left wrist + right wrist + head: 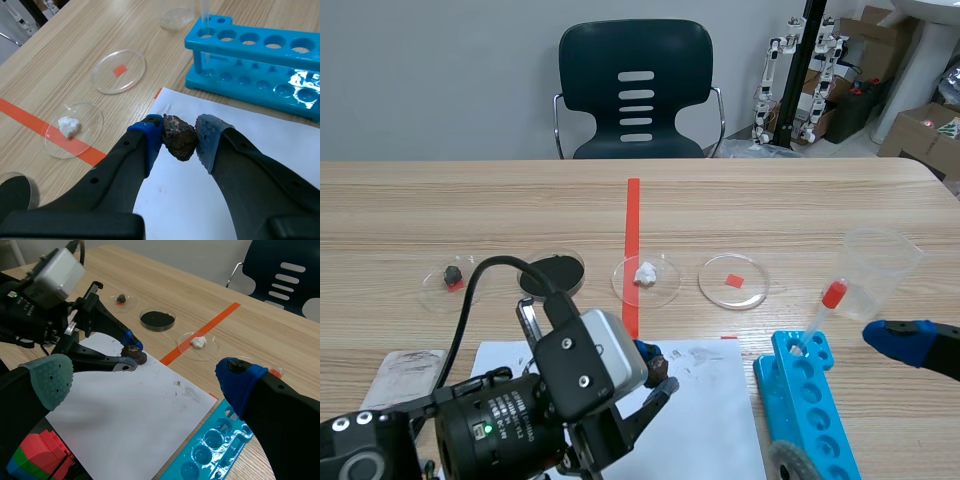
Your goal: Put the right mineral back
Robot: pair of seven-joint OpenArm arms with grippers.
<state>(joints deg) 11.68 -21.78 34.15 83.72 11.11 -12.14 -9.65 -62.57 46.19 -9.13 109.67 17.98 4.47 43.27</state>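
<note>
A dark brown mineral [179, 137] is pinched between the blue pads of my left gripper [179, 140], which is shut on it just above the white paper [240, 145]. The scene view shows this mineral [661, 368] near the paper's upper edge. Beyond the paper lies a row of petri dishes. One dish [733, 281] holds only a red tag, and the dish next to it [667, 285] holds a white lump [645, 273]. My right gripper [145, 380] is open, raised at the table's right side, to the right of the paper, with nothing between its fingers.
A blue test tube rack [810, 400] lies right of the paper, with a red-capped pipette [823, 310] standing in it. Behind the rack stands a clear plastic cup [875, 270]. Left of the tape line are a dish of black powder [552, 272] and a dish with a dark stone [447, 280].
</note>
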